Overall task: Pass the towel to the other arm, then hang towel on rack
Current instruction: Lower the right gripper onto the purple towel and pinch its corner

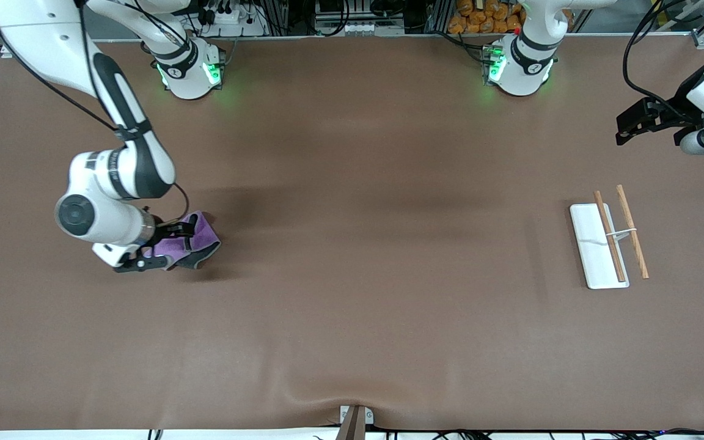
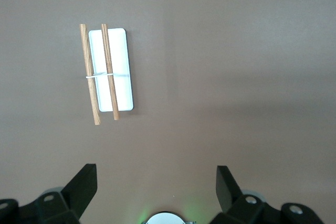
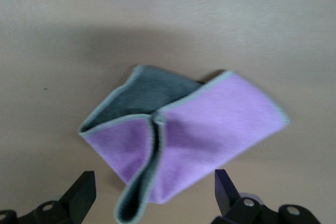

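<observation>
Looking down from the front camera, I see the small soft purple towel [image 1: 188, 243] with its dark grey underside, lying crumpled on the brown table covering [image 1: 352, 293] toward the right arm's end. It is folded over itself, and the grey underside shows along one edge and in one turned-up corner. My right gripper [image 1: 156, 245] hangs directly over it with its two black fingers spread wide, one on each side of the cloth. In the right wrist view the towel [image 3: 178, 145] fills the space between those fingers [image 3: 81, 192], and I cannot tell whether they touch it.

About as far from the front camera, toward the left arm's end of the table, sits the rack [image 1: 608, 239]: a small flat white rectangular base with two thin parallel brown wooden rods joined by a thin white bracket. One rod lies over the base and the other just beside its edge. It is well apart from the towel.

My left gripper [image 1: 633, 125] waits in the air near the left arm's end of the table. In the left wrist view its fingers [image 2: 84, 187] stand wide apart with nothing between them, and the rack [image 2: 107, 69] shows on the table below.
</observation>
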`<state>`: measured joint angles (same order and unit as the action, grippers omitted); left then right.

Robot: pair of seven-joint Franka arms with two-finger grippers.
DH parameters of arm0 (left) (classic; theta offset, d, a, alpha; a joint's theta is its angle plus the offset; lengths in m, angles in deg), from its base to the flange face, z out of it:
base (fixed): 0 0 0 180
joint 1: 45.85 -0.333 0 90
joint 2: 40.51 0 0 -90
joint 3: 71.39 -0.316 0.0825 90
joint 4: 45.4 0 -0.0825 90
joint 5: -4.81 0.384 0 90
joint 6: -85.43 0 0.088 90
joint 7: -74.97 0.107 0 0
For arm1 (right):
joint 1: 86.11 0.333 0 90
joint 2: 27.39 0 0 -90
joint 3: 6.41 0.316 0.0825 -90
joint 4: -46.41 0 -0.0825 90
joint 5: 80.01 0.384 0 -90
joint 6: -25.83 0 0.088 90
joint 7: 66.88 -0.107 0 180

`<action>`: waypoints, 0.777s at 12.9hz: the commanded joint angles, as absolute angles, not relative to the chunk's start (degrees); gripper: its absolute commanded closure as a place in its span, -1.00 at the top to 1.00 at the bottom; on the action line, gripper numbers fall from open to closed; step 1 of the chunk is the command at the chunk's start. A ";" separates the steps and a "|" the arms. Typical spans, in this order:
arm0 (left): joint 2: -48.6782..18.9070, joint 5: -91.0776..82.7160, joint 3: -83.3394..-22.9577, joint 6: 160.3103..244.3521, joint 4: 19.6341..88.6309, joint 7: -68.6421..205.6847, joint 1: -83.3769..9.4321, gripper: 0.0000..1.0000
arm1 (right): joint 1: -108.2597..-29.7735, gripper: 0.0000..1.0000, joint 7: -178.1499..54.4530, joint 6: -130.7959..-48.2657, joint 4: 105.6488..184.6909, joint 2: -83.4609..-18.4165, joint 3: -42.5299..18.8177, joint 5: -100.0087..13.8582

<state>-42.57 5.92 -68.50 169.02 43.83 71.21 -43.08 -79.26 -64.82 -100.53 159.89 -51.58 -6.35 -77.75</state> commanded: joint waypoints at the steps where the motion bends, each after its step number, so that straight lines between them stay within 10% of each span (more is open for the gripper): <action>1: -42.00 5.25 -68.31 169.45 43.98 70.31 -43.04 1.00 | -77.59 0.95 -66.35 -102.84 160.84 -53.22 -6.67 -76.93; 6: -41.21 5.16 -68.22 170.42 43.98 70.31 -42.77 1.00 | -76.71 0.89 -65.65 -102.67 161.90 -54.28 -6.76 -77.20; 10: -41.30 5.16 -68.22 170.42 44.33 70.31 -42.95 1.00 | -76.36 0.46 -65.56 -102.24 165.33 -53.23 -6.76 -77.20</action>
<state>-40.96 5.92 -68.41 169.90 44.02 71.21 -42.81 -76.89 -65.97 -102.41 163.39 -54.78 -6.43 -77.75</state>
